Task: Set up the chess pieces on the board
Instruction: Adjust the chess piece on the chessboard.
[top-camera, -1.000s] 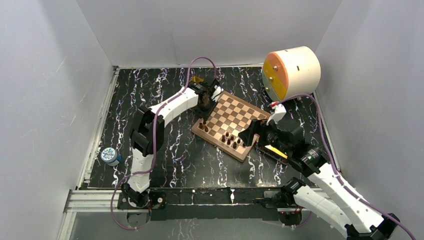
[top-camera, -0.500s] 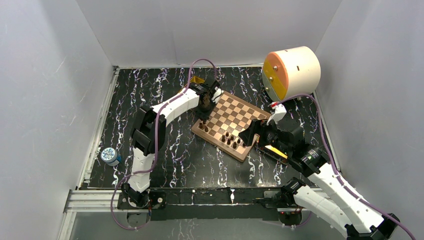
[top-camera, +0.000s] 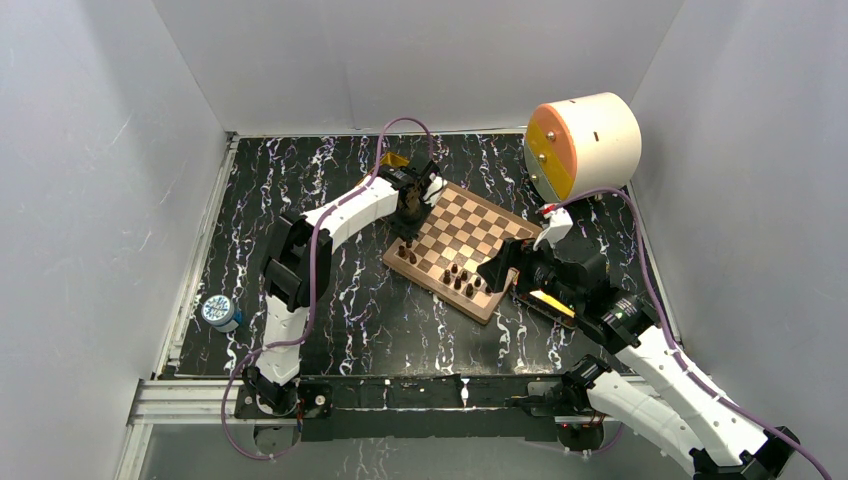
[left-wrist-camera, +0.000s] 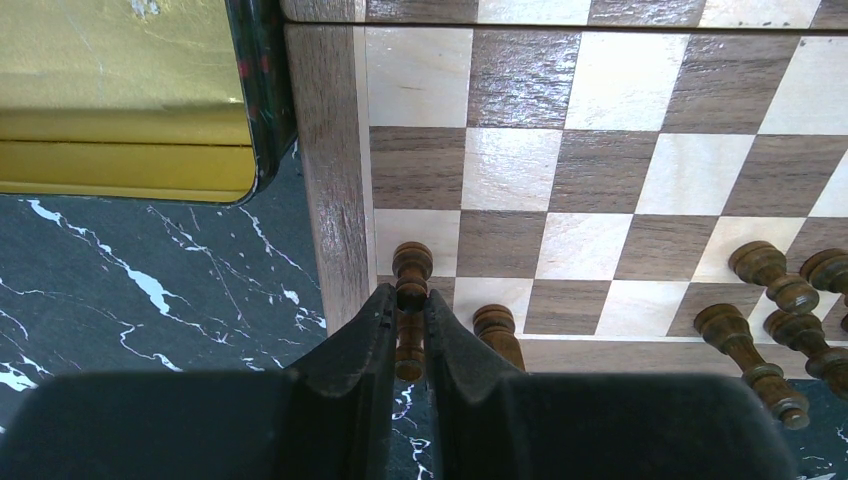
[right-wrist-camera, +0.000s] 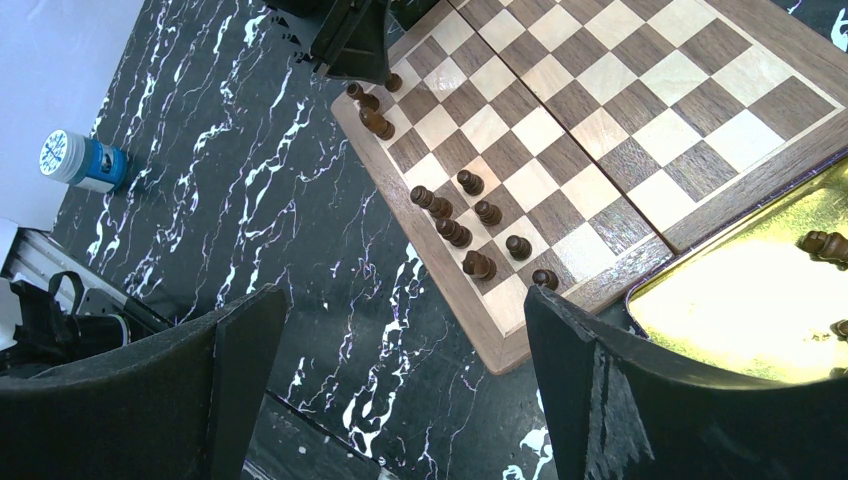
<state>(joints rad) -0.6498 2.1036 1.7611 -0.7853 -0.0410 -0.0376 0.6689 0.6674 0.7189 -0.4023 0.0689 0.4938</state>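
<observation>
The board (top-camera: 470, 225) lies angled at the table's middle; it also shows in the left wrist view (left-wrist-camera: 600, 150) and the right wrist view (right-wrist-camera: 600, 120). My left gripper (top-camera: 408, 212) is at the board's left corner, shut on a dark brown chess piece (left-wrist-camera: 411, 268) held over the corner squares. Another dark piece (left-wrist-camera: 497, 330) stands right beside it. Several dark pieces (top-camera: 460, 280) stand along the near edge (right-wrist-camera: 460, 225). My right gripper (right-wrist-camera: 395, 330) is open and empty, above the table by the board's near corner. No cream pieces are in view.
A gold tray (right-wrist-camera: 760, 300) holding loose dark pieces (right-wrist-camera: 825, 245) lies right of the board under my right arm. Another gold tray (left-wrist-camera: 120, 100) lies behind the left corner. A big cream drum with an orange face (top-camera: 580, 145) stands back right. A small blue-white jar (top-camera: 220, 312) stands at the left.
</observation>
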